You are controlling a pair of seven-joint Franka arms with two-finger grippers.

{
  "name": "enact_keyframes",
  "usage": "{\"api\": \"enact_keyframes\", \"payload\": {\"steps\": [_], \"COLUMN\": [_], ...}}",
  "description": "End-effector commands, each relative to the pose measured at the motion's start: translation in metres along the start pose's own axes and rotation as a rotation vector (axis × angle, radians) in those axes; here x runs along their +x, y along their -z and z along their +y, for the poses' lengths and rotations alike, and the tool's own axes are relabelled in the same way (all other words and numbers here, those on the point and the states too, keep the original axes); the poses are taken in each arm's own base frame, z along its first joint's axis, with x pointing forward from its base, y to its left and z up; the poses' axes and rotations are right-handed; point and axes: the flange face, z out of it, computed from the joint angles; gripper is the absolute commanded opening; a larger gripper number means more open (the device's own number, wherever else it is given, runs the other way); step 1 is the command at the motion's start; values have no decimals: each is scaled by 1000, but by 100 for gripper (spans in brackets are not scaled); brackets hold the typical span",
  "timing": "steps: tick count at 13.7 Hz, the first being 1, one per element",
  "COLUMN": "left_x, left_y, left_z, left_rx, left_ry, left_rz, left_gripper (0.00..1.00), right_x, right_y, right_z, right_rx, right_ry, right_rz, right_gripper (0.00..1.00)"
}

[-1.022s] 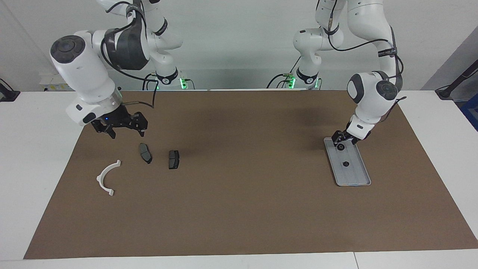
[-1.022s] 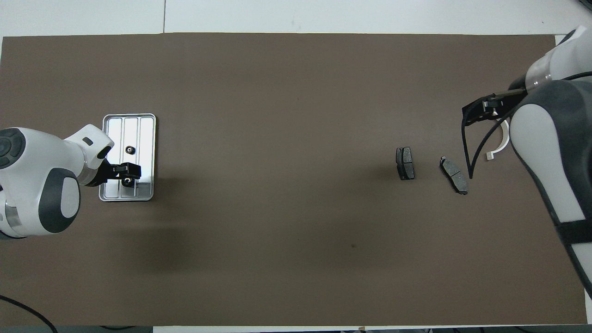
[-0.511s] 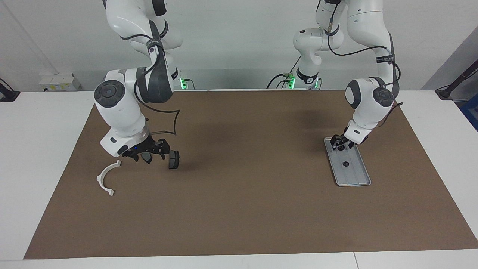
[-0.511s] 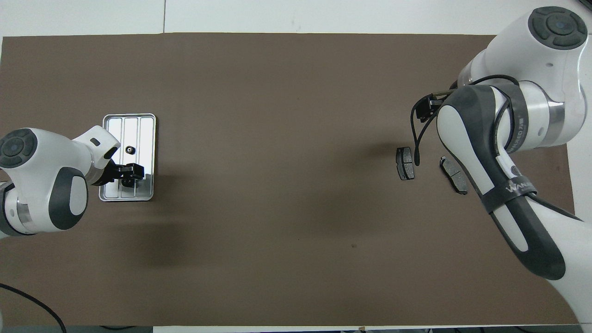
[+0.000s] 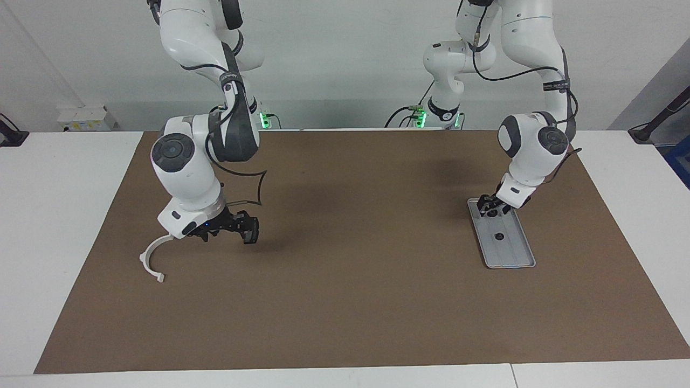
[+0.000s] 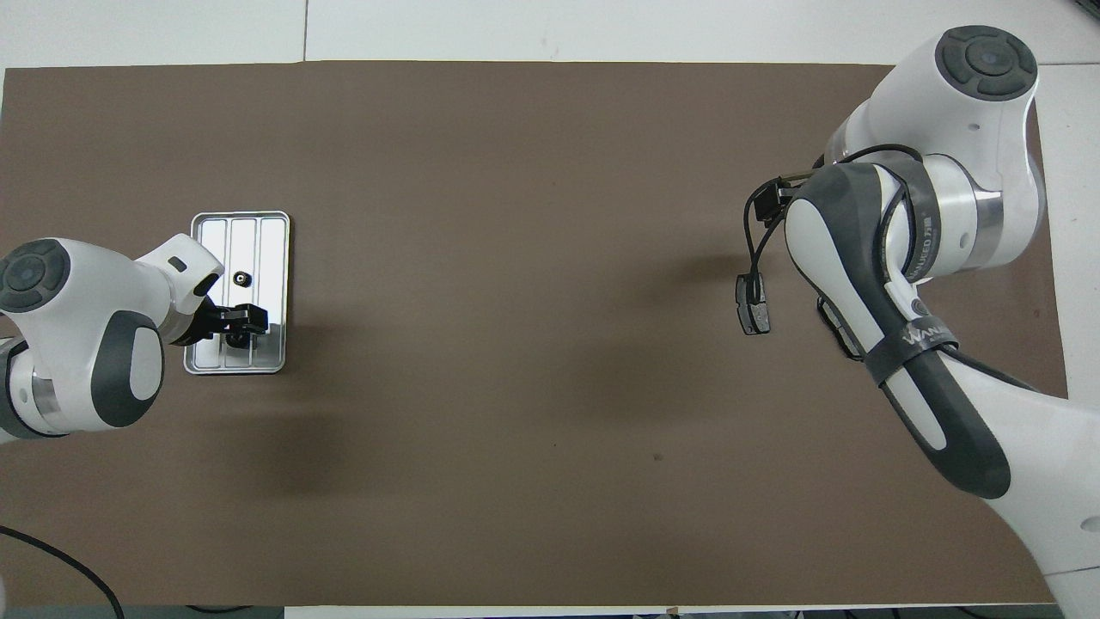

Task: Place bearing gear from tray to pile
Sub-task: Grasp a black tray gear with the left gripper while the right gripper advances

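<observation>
The silver tray (image 5: 513, 254) lies toward the left arm's end of the table. One small black bearing gear (image 5: 499, 236) sits at the tray's middle. My left gripper (image 5: 490, 211) is down on the tray's end nearer the robots, its fingers around a second bearing gear (image 6: 235, 340). The pile lies toward the right arm's end: a white half-ring bracket (image 5: 152, 253) and two dark brake pads (image 5: 251, 234). My right gripper (image 5: 226, 231) hangs open and low over the pads, with nothing in it. The second pad (image 6: 838, 331) shows only partly under that arm in the overhead view.
A brown mat (image 5: 345, 302) covers most of the white table. The right arm's bulky links (image 6: 911, 223) hide the bracket in the overhead view.
The right arm has swung in from the table's edge and come down over the brake pads. The left gripper has sunk slightly onto the tray, its fingers narrowing around the gear.
</observation>
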Motion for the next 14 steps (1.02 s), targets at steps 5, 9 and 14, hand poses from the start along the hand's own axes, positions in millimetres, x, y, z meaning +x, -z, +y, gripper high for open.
{"api": "enact_keyframes", "payload": {"steps": [5, 9, 14], "left_x": [-9, -10, 34], "left_y": [-12, -11, 38], "left_z": [0, 0, 51], "left_rx": [12, 12, -6], "left_ry": [-7, -5, 155], "left_rz": [-10, -21, -15], "left_gripper": [53, 10, 0], "right_x": [7, 8, 10], "right_y": [-11, -16, -9], "right_z": [-37, -63, -76], "right_rx": [-17, -16, 0], "right_ry": [-108, -174, -169], "right_rz": [25, 25, 38], "right_gripper": [100, 100, 100]}}
